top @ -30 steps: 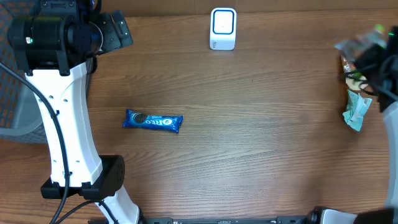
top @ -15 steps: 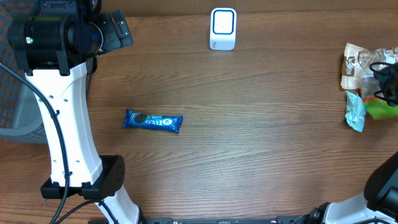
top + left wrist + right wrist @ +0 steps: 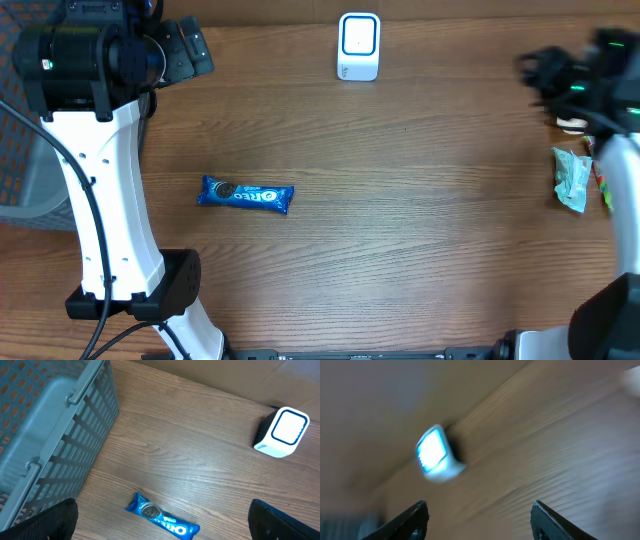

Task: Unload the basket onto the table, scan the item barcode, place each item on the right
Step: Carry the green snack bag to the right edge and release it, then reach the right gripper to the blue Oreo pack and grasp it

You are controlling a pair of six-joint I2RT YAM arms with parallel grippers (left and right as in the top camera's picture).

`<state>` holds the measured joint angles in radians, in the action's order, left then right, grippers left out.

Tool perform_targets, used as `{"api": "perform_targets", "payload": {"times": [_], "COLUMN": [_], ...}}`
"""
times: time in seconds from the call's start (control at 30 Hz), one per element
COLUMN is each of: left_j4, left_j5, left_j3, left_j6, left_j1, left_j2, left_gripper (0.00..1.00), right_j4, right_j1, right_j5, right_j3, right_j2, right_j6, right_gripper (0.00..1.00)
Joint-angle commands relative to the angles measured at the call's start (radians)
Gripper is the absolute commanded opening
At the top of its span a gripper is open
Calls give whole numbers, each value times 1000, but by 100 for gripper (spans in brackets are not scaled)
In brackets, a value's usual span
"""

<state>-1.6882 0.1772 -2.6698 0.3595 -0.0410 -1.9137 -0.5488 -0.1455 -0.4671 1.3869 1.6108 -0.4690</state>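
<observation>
A: Two sets of fingers are standing apart, and neither is holding anything. The left fingers (image 3: 52, 522) are gaping wide above the desk (image 3: 430, 220). The right fingers (image 3: 412, 520) are parted too, with only wood and the scanner (image 3: 436, 455) showing between them.

B: And the item?

A: The Oreo packet (image 3: 246, 195) is lying flat and logo up, well to the left of the scanner and nearer the robot. It is touching nothing.

B: What is worrying you?

A: The barcode isn't showing. I'm guessing it is hiding underneath, so a packet carried over unturned would be offering the scanner nothing but print.

B: And the pickup?

A: The packet is thin and glossy. Fingers coming down on it may be scraping the desk, or catching only a crimped end, and then it is dangling and twisting off the scanner's window.

B: The right side?

A: Its view is blurring, so I cannot judge its aim. It is sitting far right of the scanner, beside the loose wrappers (image 3: 572, 180), which could be snagging.
</observation>
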Motion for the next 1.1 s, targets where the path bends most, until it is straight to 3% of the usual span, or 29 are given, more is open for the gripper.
{"api": "perform_targets", "payload": {"times": [0.0,0.23,0.47,0.8,1.07], "left_j4": [-1,-1,-1,-1,-1], "left_j5": [13,13,13,13,13], "left_j3": [0,0,0,0,0], "left_j6": [-8,-8,-8,-8,-8], "left_j1": [2,2,2,2,2], "left_j2": [4,4,4,4,4], "left_gripper": [100,100,100,100,100], "right_j4": [-14,-5,65,164,201], "right_j1": [176,545,788,1006,1065], "right_j5": [-80,91,139,346,393], "right_j3": [14,14,14,14,14], "right_j2": [11,96,224,353,433], "right_j6": [32,24,45,407,485], "right_gripper": [68,70,70,70,65]}}
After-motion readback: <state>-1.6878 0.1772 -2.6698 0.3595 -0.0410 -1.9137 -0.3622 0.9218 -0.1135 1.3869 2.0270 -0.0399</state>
